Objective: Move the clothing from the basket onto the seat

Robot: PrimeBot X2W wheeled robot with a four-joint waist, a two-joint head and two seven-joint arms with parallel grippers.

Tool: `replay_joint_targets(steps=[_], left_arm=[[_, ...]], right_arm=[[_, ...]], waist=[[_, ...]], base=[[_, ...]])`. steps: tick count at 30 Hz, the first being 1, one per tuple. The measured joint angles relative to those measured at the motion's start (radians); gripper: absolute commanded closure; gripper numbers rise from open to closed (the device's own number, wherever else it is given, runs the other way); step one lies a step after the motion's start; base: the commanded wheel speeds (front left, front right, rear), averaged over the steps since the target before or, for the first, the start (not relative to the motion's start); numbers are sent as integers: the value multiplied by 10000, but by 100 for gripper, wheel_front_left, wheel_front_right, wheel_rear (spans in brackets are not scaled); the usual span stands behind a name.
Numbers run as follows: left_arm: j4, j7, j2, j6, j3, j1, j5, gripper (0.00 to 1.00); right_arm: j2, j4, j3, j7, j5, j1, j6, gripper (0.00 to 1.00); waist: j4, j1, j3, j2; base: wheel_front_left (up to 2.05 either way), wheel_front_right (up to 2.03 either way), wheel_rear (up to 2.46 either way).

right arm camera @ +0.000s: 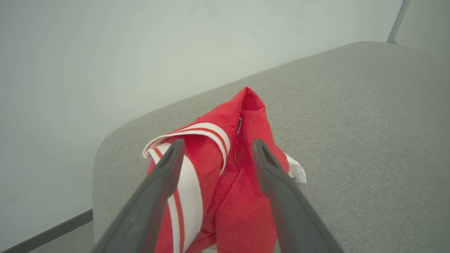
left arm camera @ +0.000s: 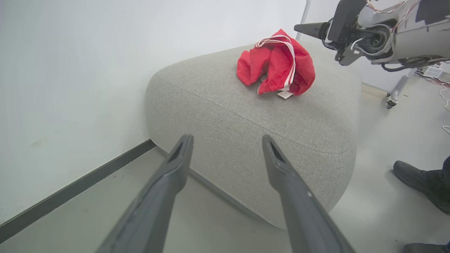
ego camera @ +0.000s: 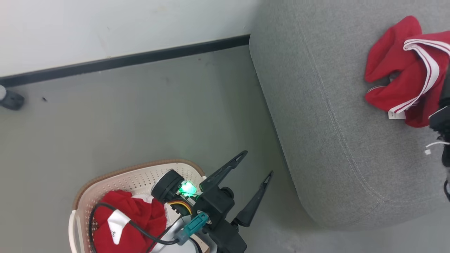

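Note:
A red garment [ego camera: 133, 216] with a white patch lies in the cream basket [ego camera: 130, 181] at the lower left. My left gripper [ego camera: 257, 163] is open and empty above the floor, between the basket and the grey seat [ego camera: 334, 116]. Its fingers point at the seat's side [left arm camera: 246, 119] in the left wrist view. A second piece of red clothing [ego camera: 400, 70] with white stripes lies heaped on the seat. My right gripper [right arm camera: 218, 142] hangs just above that heap [right arm camera: 246, 116], jaws wide apart and gripping nothing. From the left wrist it shows at the heap's far side [left arm camera: 309, 28].
A white wall with a black skirting [ego camera: 123, 61] runs behind the seat. A dark caster [ego camera: 10, 100] sits at the far left of the floor. A person's dark shoe [left arm camera: 416, 177] rests on the floor beside the seat, near a wheeled stand leg [left arm camera: 397, 89].

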Motion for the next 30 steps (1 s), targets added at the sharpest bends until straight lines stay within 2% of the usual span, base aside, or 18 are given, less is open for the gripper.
replay_joint_targets(steps=[17, 30], left_arm=[[489, -961, -36, 970, 984, 1127, -543, 0], [589, -1434, 84, 1396, 2215, 2345, -1093, 0]], right_arm=[[1030, -2859, 625, 0, -825, 3064, 222, 0], [1643, -5049, 1030, 0, -1319, 5582, 249, 0]], waist=[[462, -1, -1716, -1], [1111, -1, -2859, -1]], base=[[0, 0, 0], [0, 0, 0]])
